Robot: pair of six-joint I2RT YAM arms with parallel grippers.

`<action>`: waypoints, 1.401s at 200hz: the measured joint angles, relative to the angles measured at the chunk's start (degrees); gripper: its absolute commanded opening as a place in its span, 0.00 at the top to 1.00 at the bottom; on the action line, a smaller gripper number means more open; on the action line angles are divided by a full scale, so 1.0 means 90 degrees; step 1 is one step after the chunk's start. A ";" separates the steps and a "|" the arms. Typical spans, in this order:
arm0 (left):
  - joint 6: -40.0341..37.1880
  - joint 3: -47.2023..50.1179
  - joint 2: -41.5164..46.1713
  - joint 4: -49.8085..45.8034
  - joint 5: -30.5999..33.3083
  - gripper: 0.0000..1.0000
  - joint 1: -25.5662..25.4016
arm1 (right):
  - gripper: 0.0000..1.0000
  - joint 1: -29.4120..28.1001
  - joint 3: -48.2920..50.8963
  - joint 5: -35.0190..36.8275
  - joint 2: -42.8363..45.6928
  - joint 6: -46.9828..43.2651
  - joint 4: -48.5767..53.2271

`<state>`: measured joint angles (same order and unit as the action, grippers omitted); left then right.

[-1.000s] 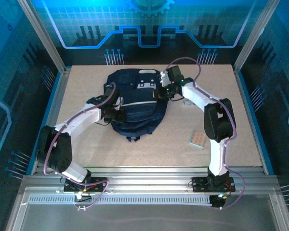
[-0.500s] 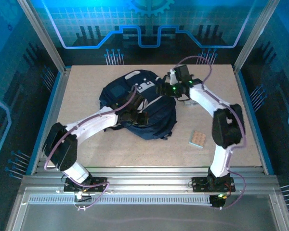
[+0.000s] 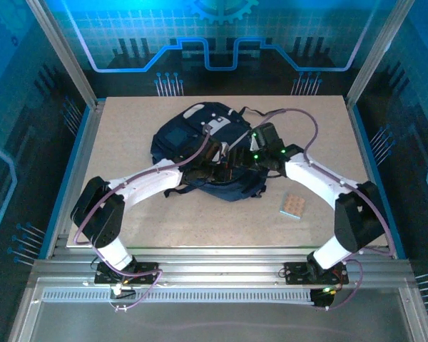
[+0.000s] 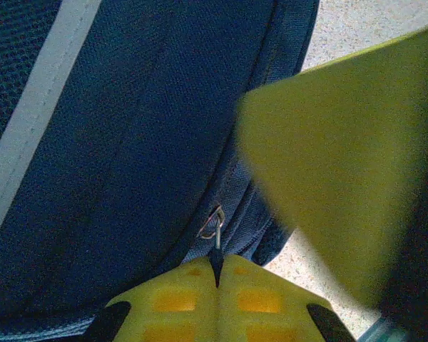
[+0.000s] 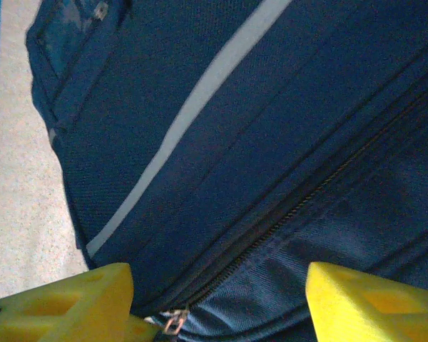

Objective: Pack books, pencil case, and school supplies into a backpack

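The navy backpack (image 3: 192,139) with pale grey stripes lies in the middle of the table. My left gripper (image 4: 216,267) is shut on the dark zipper pull (image 4: 215,251) with its metal ring, at the bag's near right edge (image 3: 227,168). Close beside it, my right gripper (image 5: 217,279) is open over the zipper line (image 5: 299,203), its yellow fingers (image 5: 364,303) wide apart with fabric and a small metal zipper pull between them. In the top view the right gripper (image 3: 242,161) sits at the bag's right side. The tan dotted pad (image 3: 293,206) lies on the table to the right. Books and pencil case are out of view.
The right arm's white link (image 3: 317,182) crosses the table just behind the pad. Black straps (image 3: 253,114) trail off the bag's far right. Metal frame posts and blue walls ring the table (image 3: 128,214).
The right gripper opened, let go of the bag's far right corner, and came down next to the left gripper. The left arm pulled the backpack rightward, turning it.
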<state>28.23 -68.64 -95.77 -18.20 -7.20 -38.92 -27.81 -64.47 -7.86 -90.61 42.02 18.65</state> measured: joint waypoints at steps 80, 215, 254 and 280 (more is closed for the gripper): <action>-0.0185 0.0663 0.0216 0.0151 0.0267 1.00 0.0148 | 1.00 -0.0010 0.0002 -0.0034 -0.0925 0.0923 -0.0945; -0.0838 0.1056 0.0959 -0.0619 0.1054 0.02 0.1858 | 0.69 -0.0250 -0.1134 -0.0461 -0.1297 -0.0670 -0.0187; -0.0576 0.0848 0.1027 -0.0498 0.1634 0.01 0.1948 | 0.09 -0.0226 -0.1224 -0.0175 -0.1151 -0.1195 0.0663; -0.0663 0.0741 0.1190 -0.0389 0.1702 0.03 0.1433 | 0.00 -0.0223 -0.1224 0.0634 -0.0515 -0.1452 0.1280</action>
<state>22.26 -61.98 -85.06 -21.69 8.12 -26.02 -29.82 -75.48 -2.15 -95.24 28.95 30.17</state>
